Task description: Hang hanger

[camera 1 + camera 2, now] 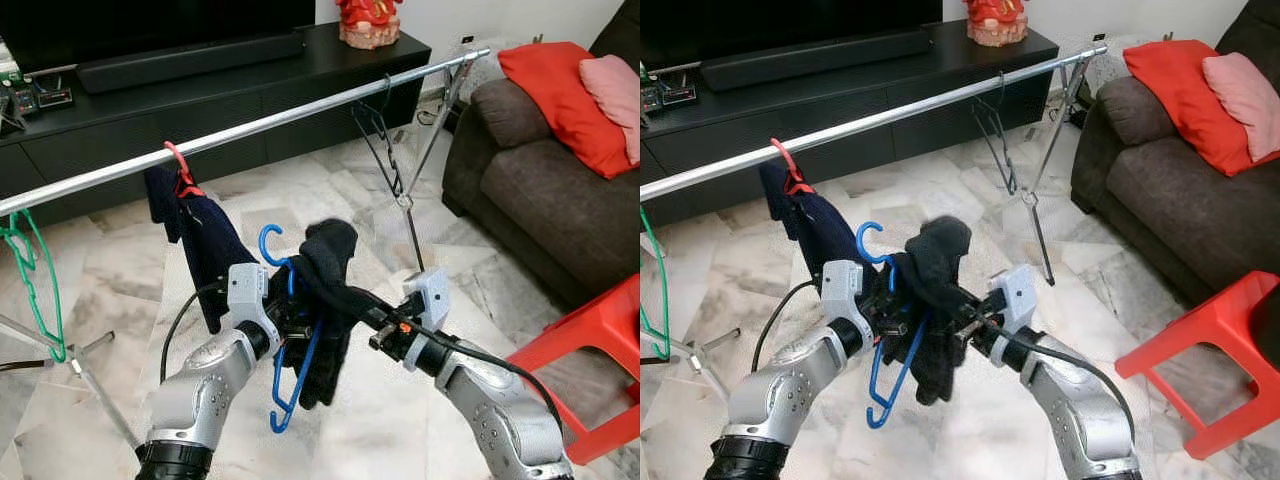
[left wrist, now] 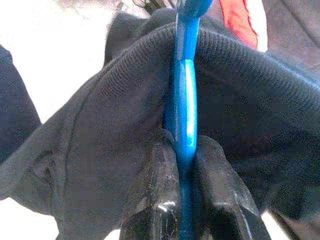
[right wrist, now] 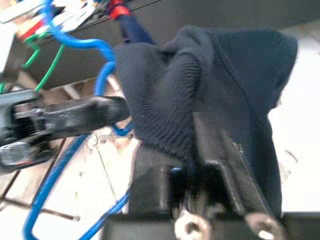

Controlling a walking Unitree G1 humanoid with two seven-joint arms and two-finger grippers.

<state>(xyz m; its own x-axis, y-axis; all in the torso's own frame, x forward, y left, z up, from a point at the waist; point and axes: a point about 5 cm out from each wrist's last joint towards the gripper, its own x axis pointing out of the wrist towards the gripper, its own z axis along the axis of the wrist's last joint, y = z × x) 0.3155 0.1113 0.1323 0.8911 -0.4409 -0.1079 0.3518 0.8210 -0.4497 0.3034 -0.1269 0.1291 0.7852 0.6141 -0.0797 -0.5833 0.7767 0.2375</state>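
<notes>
A blue plastic hanger with a black knitted garment draped over it is held in front of me, below the long metal rail. My left gripper is shut on the hanger; in the left wrist view its fingers pinch the blue hanger where the cloth folds over it. My right gripper is shut on the black garment from the other side, with a sliver of blue showing between its fingers. The hanger's hook points up, short of the rail.
On the rail hang a red hanger carrying a navy garment, a green hanger at far left, and a black hanger toward the right. A dark sofa and a red stool stand right; a black TV console lies behind.
</notes>
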